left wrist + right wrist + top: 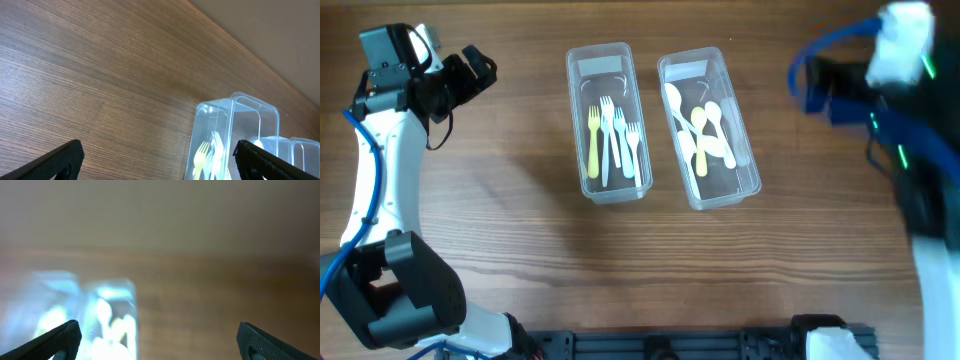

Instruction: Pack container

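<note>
While your left claw (pixel 157 157) and blurred right claw (pixel 160 340) both gaped empty out at the sides, the clear, thin-walled fork tub (pixel 601 66) and spoon tub (pixel 686 68) sat side by side on the desk (pixel 520 230), holding slim plastic forks (pixel 613 135) and round-bowled spoons (pixel 705 135). A hasty approach, I judged, could have clipped a light tub and skated it across the smooth woodgrain.

The whole view is blurred. The right pincer (pixel 159 337) stands wide apart, with one dark fingertip (pixel 62 336) in each lower corner. Beyond it lies the wooden table (pixel 220 295). At lower left a clear container (pixel 47 292) sits just beside a second clear container (pixel 117 297) — pale white and yellowish shapes inside, too smeared to name.
</note>
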Controlling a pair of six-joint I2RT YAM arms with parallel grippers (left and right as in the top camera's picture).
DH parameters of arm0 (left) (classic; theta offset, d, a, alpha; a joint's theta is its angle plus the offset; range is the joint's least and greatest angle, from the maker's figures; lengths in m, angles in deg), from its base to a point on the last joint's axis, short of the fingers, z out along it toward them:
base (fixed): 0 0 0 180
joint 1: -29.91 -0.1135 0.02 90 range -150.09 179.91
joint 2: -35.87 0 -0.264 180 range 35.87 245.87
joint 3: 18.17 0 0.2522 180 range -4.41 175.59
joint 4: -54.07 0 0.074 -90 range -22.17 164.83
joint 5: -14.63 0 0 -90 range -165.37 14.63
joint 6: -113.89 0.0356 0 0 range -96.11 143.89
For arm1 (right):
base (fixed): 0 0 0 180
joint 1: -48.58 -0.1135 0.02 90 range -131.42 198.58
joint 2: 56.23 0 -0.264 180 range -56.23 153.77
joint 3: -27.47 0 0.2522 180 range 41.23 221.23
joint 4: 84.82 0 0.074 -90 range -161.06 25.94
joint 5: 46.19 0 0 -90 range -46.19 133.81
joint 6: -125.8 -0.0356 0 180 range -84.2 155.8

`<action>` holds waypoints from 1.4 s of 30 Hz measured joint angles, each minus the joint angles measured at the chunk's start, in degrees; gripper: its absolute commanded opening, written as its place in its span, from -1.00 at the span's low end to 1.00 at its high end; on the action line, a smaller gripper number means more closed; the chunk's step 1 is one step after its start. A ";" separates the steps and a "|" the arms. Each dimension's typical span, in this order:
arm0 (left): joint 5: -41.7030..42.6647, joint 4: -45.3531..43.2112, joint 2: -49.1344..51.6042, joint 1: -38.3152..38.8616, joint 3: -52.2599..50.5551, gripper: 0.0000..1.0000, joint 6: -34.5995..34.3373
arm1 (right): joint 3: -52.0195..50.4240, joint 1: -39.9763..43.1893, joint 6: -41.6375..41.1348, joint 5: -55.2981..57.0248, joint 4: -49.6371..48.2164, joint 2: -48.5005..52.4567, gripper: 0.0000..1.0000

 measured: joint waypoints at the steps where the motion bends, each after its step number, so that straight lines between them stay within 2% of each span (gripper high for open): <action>1: 0.02 -0.04 0.00 0.00 0.00 1.00 0.00 | 0.11 -1.31 -0.02 -0.11 -0.04 -4.74 0.99; 7: 0.20 -0.02 0.00 0.00 0.00 1.00 0.00 | 0.94 -2.99 0.00 -0.09 -0.33 -24.50 0.99; 13: 0.20 -0.04 0.00 0.00 0.00 1.00 0.00 | -5.40 -2.99 -0.02 -0.09 -8.90 -34.18 0.99; 20: 0.39 -0.04 0.00 0.00 0.00 0.99 0.00 | -37.83 -2.99 -1.42 -0.09 -38.71 -45.40 1.00; 25: 0.44 -0.02 0.00 0.00 0.00 0.99 0.00 | -60.04 -2.99 -5.62 -0.09 -55.41 -51.54 0.99; 27: 0.42 -0.02 0.00 0.00 0.00 1.00 0.00 | -65.59 -2.99 -6.82 -0.09 -59.01 -52.89 0.99; 33: 0.39 -0.02 0.00 0.00 0.00 1.00 0.00 | -74.95 -2.97 -8.39 -0.09 -61.16 -55.87 0.99; 42: 0.42 -0.02 0.00 0.00 0.00 0.99 0.00 | -81.50 -1.73 -8.61 -0.07 -61.44 -61.53 1.00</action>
